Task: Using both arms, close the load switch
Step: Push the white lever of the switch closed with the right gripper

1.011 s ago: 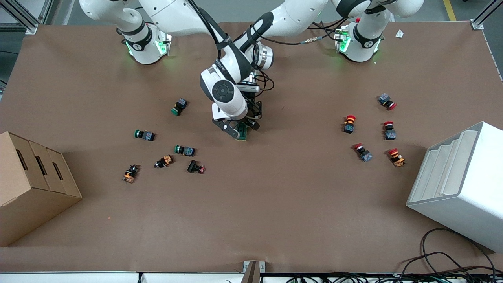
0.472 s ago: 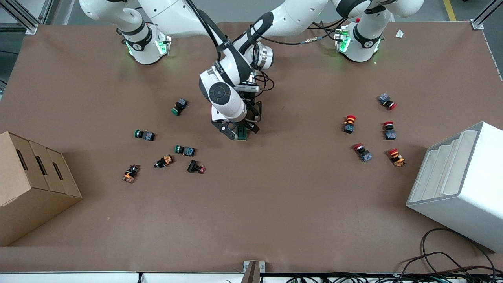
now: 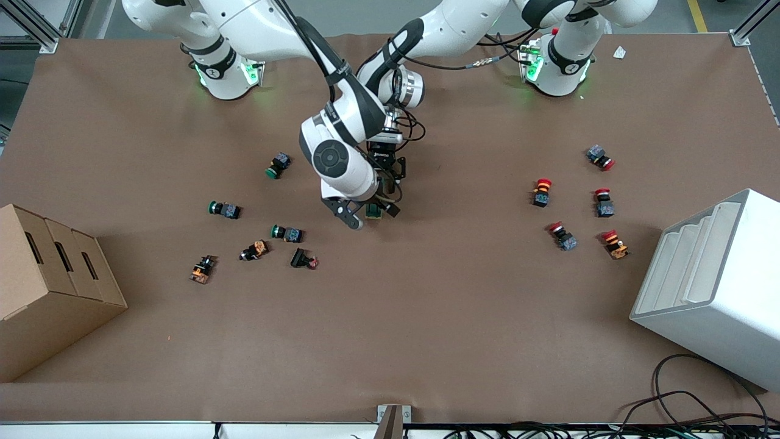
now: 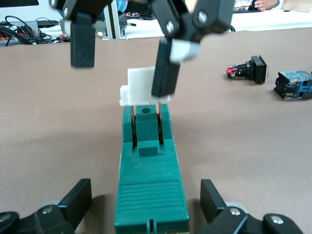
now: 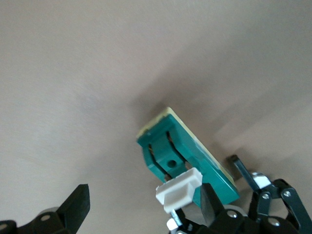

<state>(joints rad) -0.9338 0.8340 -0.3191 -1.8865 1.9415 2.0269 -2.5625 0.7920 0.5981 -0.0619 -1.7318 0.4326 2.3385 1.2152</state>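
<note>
The load switch (image 3: 373, 211) is a dark-green block lying flat at the table's middle, its cream-white lever (image 4: 144, 88) raised at the end nearer the front camera. My left gripper (image 3: 379, 203) is open, low at the table, its fingers (image 4: 213, 199) on either side of the block (image 4: 151, 185) with a gap on each side. My right gripper (image 3: 364, 218) is open at the lever end; one of its fingers (image 4: 165, 68) rests against the lever (image 5: 180, 188) and the other hangs free beside it. The block also shows in the right wrist view (image 5: 187, 155).
Green-capped push buttons (image 3: 278, 165) and other small parts (image 3: 303, 259) lie toward the right arm's end, with a cardboard box (image 3: 49, 286) at that edge. Red-capped push buttons (image 3: 542, 191) lie toward the left arm's end, next to a white bin (image 3: 713, 286).
My right arm's wrist has swung toward its own end of the table, and its gripper has shifted slightly nearer the front camera. The left gripper has stayed at the switch.
</note>
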